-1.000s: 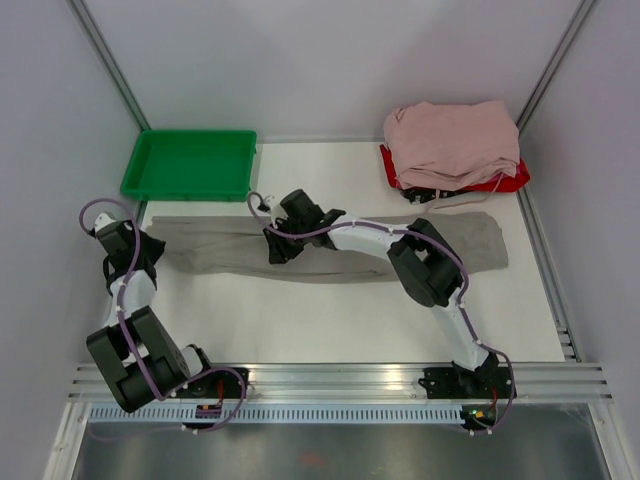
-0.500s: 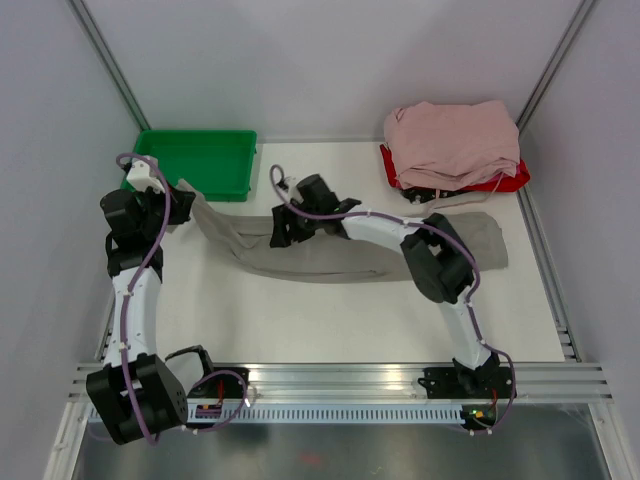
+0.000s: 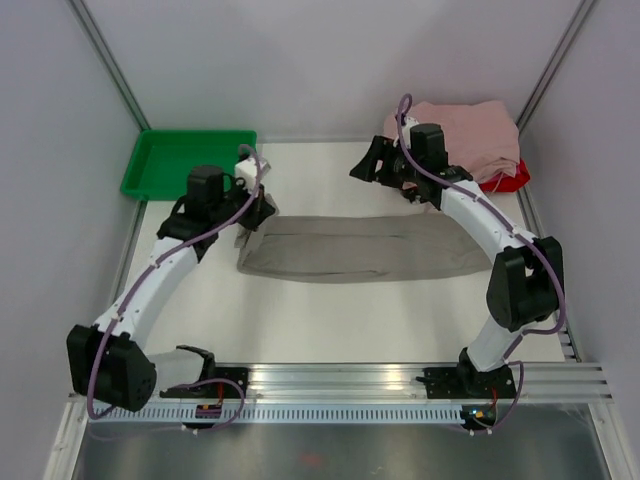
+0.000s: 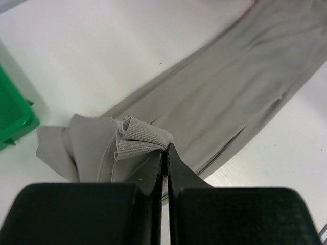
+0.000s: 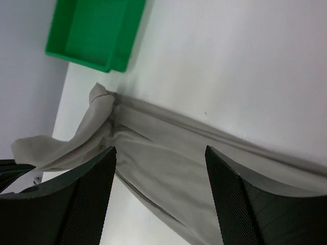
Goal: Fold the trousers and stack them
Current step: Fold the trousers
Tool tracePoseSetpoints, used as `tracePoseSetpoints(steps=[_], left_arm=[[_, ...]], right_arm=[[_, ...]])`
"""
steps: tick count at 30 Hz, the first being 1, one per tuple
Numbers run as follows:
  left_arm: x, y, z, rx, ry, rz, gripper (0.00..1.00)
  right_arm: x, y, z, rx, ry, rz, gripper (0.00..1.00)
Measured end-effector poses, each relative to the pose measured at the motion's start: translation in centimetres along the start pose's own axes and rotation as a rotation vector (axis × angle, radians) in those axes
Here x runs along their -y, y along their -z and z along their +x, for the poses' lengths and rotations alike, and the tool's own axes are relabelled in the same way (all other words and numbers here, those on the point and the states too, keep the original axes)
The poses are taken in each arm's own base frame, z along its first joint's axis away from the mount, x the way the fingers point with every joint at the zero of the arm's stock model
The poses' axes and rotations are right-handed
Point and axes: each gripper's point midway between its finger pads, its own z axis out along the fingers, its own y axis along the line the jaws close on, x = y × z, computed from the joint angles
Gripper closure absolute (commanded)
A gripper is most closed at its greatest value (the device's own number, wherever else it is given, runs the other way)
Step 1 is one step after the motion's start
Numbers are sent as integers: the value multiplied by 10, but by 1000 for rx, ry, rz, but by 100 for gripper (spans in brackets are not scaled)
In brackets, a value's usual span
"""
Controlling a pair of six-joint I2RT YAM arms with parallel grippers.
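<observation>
The taupe trousers (image 3: 370,248) lie in a long band across the middle of the table. My left gripper (image 3: 251,213) is shut on their left end. In the left wrist view the jaws (image 4: 166,149) pinch a ribbed hem, and the lifted end drapes over the rest of the trousers (image 4: 235,87). My right gripper (image 3: 369,167) is open and empty, raised above the table's back near the pink pile. In the right wrist view its open fingers (image 5: 159,151) frame the trousers (image 5: 168,173) far below, apart from them.
A green tray (image 3: 185,165) stands at the back left and also shows in the right wrist view (image 5: 92,30). A pile of pale pink garments (image 3: 460,135) sits on a red item (image 3: 510,180) at the back right. Metal rails run along the table's near edge.
My left gripper has carried the trousers' left end to the right, shortening the band. My right gripper has left the trousers' middle and moved up and back to the right, open.
</observation>
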Motion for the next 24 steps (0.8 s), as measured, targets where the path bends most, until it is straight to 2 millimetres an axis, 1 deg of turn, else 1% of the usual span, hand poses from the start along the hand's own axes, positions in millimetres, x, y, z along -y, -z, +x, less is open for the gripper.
tracePoseSetpoints(steps=[3,4,5,6,11,14,16,20,22,24], left_arm=[[29,-27,3,-68,-85,64,98],[36,-36,9,-98,-107,79,98],[52,-43,14,-119,-131,112,98],[61,-48,22,-147,-144,132,98],[93,-69,56,-260,-182,187,98],[107,-81,74,-314,-208,183,98],[115,-90,87,-361,-196,173,98],[126,-108,104,-415,-149,128,98],[132,-112,107,-419,-111,105,98],[137,-115,102,-398,-68,87,98]], right_arm=[[25,-1,30,-72,-57,60,23],[35,1,41,-99,-80,89,23],[45,3,44,-108,-98,115,23],[54,6,46,-115,-113,137,23],[82,17,35,-90,-143,199,22],[93,25,34,-85,-155,224,22],[97,27,36,-90,-157,233,22],[100,31,41,-105,-149,242,22],[101,33,44,-111,-149,246,22],[103,34,49,-120,-152,250,22]])
